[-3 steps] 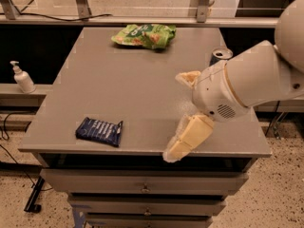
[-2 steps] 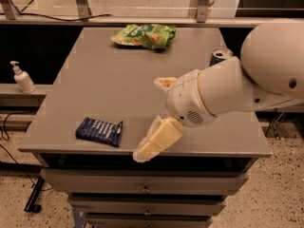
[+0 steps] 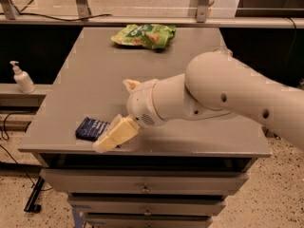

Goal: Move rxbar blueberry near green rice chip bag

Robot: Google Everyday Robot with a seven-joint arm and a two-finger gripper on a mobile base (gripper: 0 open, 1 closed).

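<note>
The rxbar blueberry (image 3: 89, 128), a flat dark navy bar, lies near the front left corner of the grey table (image 3: 90, 70). The green rice chip bag (image 3: 145, 35) lies at the far middle of the table, well away from the bar. My gripper (image 3: 113, 115) is open just right of the bar, low over the table. Its near finger (image 3: 115, 135) overlaps the bar's right end; its far finger (image 3: 130, 84) points away to the back. I cannot tell whether it touches the bar.
My big white arm (image 3: 228, 94) reaches in from the right and covers the right half of the table. A white pump bottle (image 3: 22, 78) stands on a lower shelf at the left. Drawers (image 3: 142, 189) sit under the table's front edge.
My gripper and arm have swung left along the front of the table, from the right side to beside the bar. The bar and the bag have not moved.
</note>
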